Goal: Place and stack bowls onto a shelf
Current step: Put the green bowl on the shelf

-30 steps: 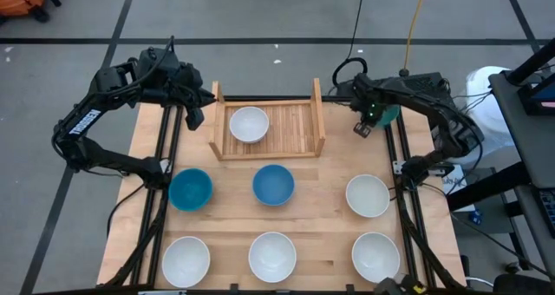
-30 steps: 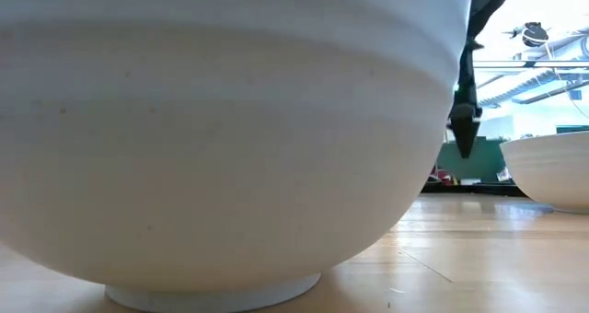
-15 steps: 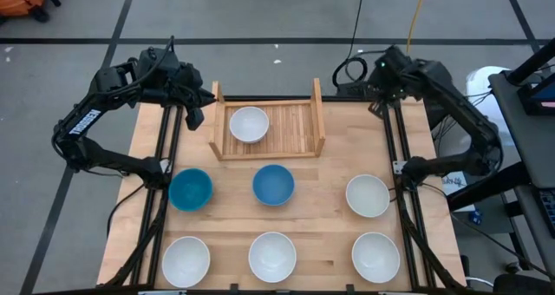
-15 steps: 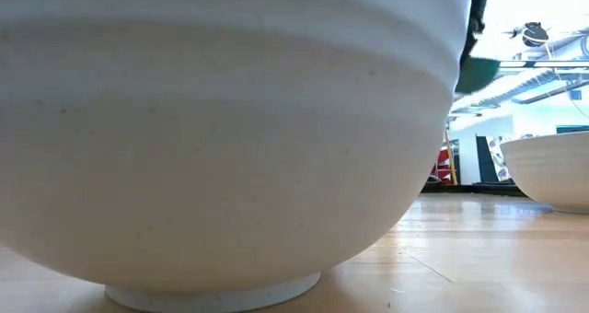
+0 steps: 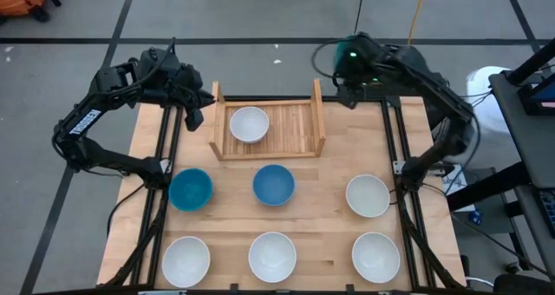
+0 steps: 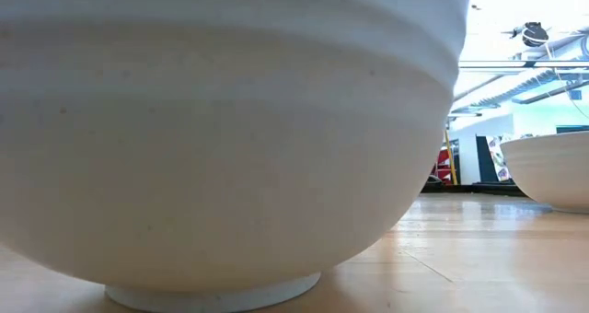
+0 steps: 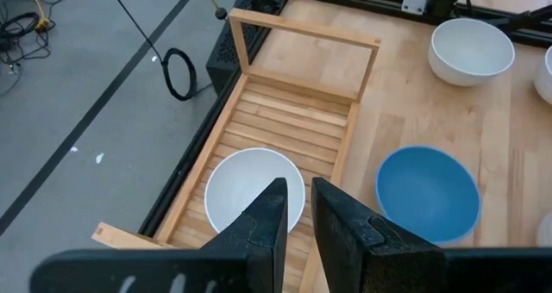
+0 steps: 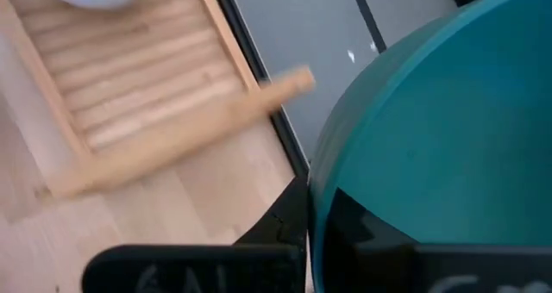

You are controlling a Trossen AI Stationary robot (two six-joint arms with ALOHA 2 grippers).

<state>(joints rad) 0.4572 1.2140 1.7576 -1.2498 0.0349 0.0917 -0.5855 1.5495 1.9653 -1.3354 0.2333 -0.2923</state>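
My right gripper (image 8: 315, 220) is shut on the dark green bowl (image 8: 431, 129), which it holds in the air past the shelf's far right corner (image 5: 351, 54). The wooden slatted shelf (image 5: 295, 126) stands at the table's far middle, with one white bowl (image 5: 249, 124) resting on its slats at the left. My left gripper (image 5: 196, 114) hovers beside the shelf's left board. In its wrist view (image 7: 296, 208) the fingers stand a narrow gap apart with nothing between them. Two blue bowls (image 5: 191, 189) (image 5: 273, 184) and several white ones sit on the table. My right gripper grips the green bowl's rim (image 8: 312, 190), one finger (image 8: 285, 224) outside the wall and the other inside the hollow. The bowl is lifted clear of the table and the shelf.
White bowls stand on their feet at the middle right (image 5: 368, 195) and along the near edge (image 5: 186, 260) (image 5: 272, 256) (image 5: 375, 256). The low view is almost filled by one white bowl (image 6: 221, 129), with another (image 6: 552, 170) at its right. The shelf's middle and right slats (image 7: 297, 129) are bare.
My right gripper has risen from the table's far right corner with the green bowl, out of the low view. It has swung toward the table's left, to beyond the shelf's far right corner, tipping as it went. The bowl now hangs clear of the table.
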